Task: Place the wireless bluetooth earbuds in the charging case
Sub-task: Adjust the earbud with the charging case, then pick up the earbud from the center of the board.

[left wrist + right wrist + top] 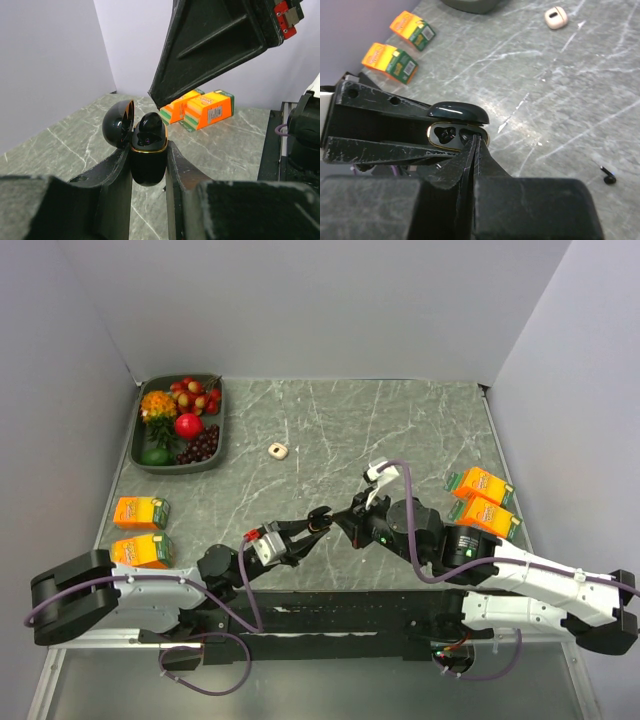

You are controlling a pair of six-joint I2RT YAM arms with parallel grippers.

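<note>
The marble table (400, 430) carries everything, and the two arms meet over its near middle. There the step in hand looks like seating the first earbud in the case. At the far left corner a grey tray (178, 469) holds fruit (188, 424) and some greens. Two orange cartons (140, 512) stand by the left edge, and two more by the right. A small beige ring (278, 450) lies alone near the tray. The left gripper (149, 150) is clamped on the charging case (149, 167), holding it clear of the table with its lid (117, 122) swung open. The right gripper (475, 145) has its fingers pressed flat together, tips at the case's gold-rimmed mouth, and I cannot tell if anything is pinched between them. A rounded black lump (150, 125) pokes above the rim and is most likely one earbud sitting in its well. The other earbud (608, 176) lies loose on the table, well apart from the case. The next move probably calls for lifting the right fingers away, spreading them, and picking up that tiny piece precisely while the left arm keeps the case steady.
</note>
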